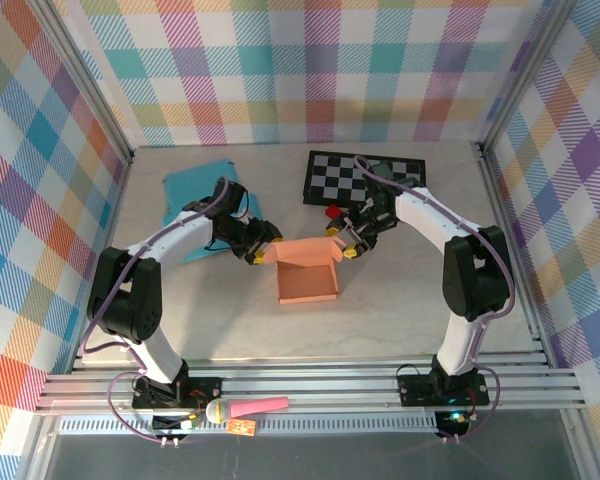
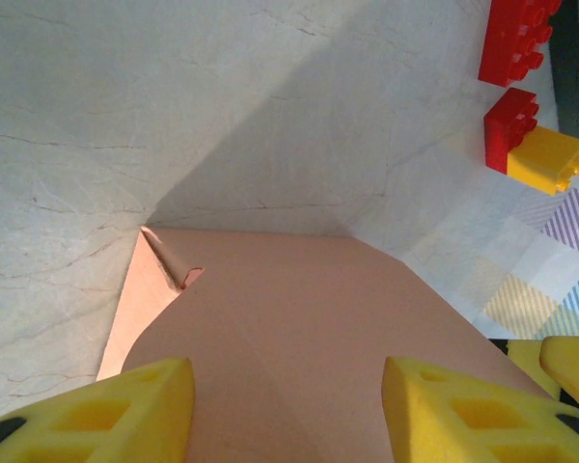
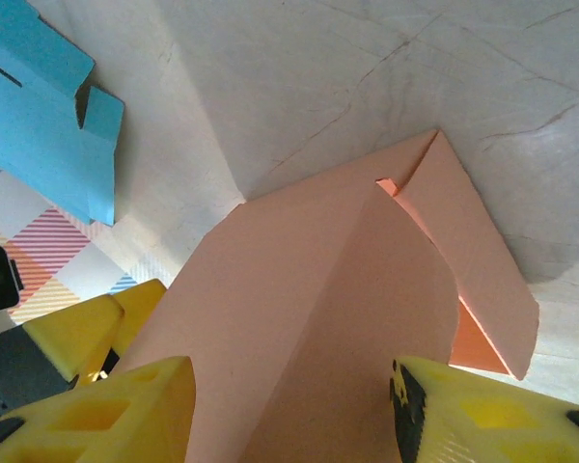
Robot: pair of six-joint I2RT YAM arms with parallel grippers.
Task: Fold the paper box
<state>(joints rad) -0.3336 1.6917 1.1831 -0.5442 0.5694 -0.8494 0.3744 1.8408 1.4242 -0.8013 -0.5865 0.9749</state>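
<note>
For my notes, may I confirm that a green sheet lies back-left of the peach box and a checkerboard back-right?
Not quite: the sheet is blue, not green, as the top view shows; it does lie back-left of the box, the checkerboard back-right.

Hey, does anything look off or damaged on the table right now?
The peach paper box has a small corner tab sticking out, slightly crumpled, rather than tucked flat against its wall. Nothing else stands out.

box: salmon paper box [image 1: 308, 275], sitting mid-worktop, top open
left gripper [image 1: 258, 250]: right up at its back-left corner
right gripper [image 1: 346, 243]: same deal, back-right corner
back edge: blue sheet [image 1: 193, 190] left, checkerboard [image 1: 365, 177] right
</note>
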